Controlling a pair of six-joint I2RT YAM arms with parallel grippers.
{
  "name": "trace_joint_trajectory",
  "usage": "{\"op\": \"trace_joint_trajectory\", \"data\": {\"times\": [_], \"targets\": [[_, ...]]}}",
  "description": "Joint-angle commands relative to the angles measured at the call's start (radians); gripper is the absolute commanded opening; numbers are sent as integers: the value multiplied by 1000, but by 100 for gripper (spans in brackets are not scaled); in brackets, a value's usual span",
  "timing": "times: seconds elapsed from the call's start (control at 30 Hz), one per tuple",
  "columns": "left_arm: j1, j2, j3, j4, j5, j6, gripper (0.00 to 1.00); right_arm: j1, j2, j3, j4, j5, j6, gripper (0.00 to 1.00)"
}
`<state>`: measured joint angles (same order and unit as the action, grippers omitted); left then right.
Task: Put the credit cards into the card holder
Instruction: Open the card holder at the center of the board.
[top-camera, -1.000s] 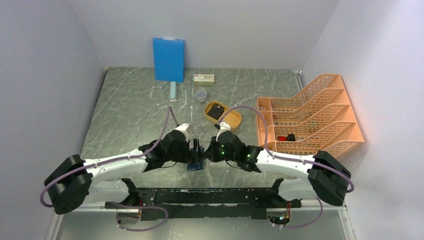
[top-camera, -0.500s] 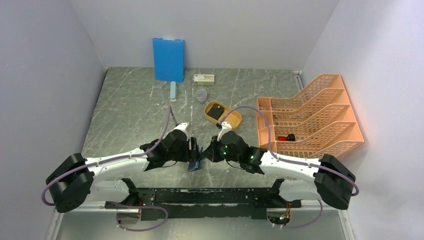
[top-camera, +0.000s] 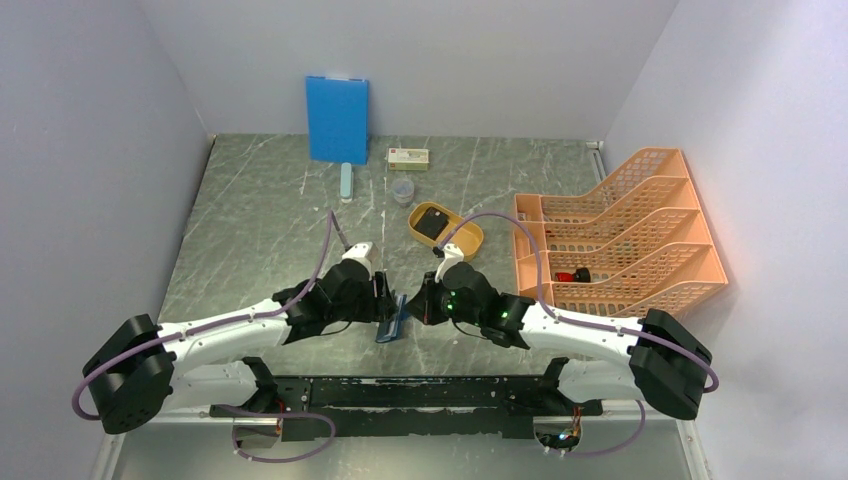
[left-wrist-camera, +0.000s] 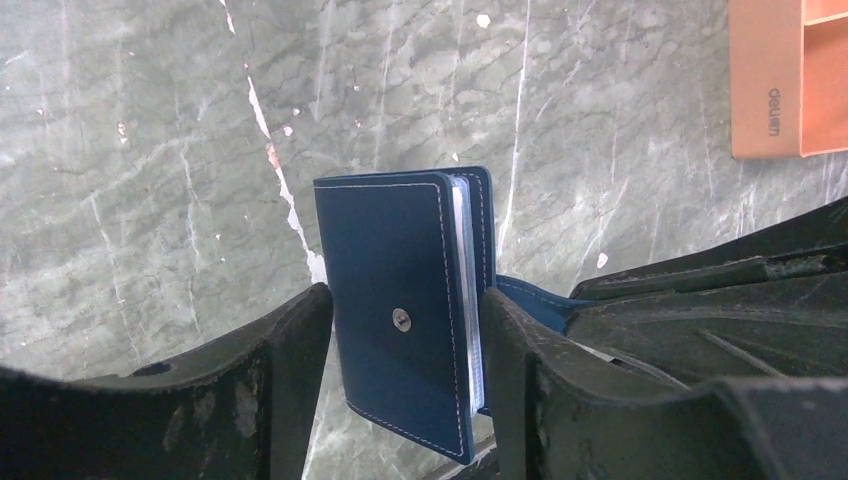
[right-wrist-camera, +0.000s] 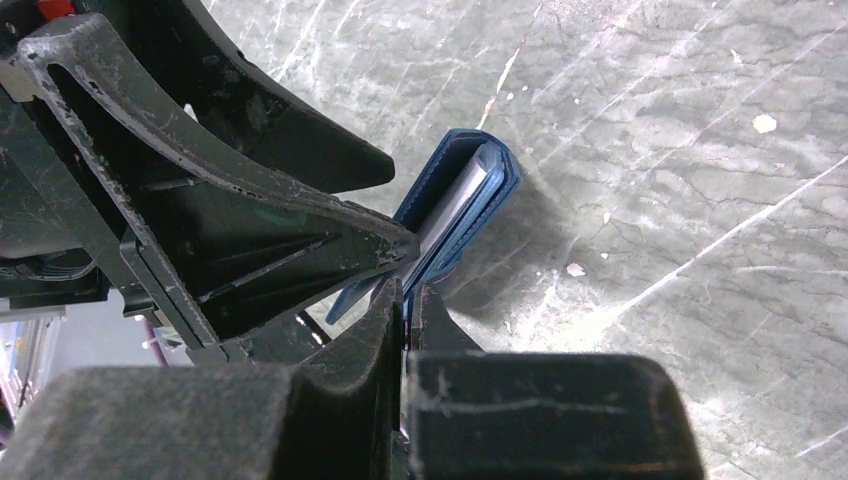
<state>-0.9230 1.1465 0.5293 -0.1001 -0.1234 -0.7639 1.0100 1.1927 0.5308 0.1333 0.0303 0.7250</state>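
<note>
Navy card holder (left-wrist-camera: 395, 250) between left hand's open fingers; right hand (right-wrist-camera: 405, 290) seemingly pinches it.

The card holder (top-camera: 391, 322), a small dark navy folding case with pale stitching and a metal snap stud, stands upright on edge at the table's (top-camera: 260, 220) 6 o'clock. It is nearly closed, with pale card edges (left-wrist-camera: 462, 280) showing between its covers and its flap reaching toward 3 o'clock.

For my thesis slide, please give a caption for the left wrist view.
Navy card holder, on edge, between the fingers of the left gripper; marble table behind.
</note>
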Motion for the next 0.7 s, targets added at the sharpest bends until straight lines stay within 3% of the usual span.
{"op": "trace_joint_trajectory", "data": {"times": [0.0,0.17,0.5,0.67], "targets": [[-5,-3,-17,14,0,0,65,4,-19,-1,29,-17,6,0],[-5,-11,-19,30,14,6,75,5,-18,12,31,-24,8,0],[-5,-3,-26,12,-4,6,64,5,-21,21,34,-24,15,0],[-4,0,-28,16,1,15,69,5,-21,25,43,-24,23,0]]}}
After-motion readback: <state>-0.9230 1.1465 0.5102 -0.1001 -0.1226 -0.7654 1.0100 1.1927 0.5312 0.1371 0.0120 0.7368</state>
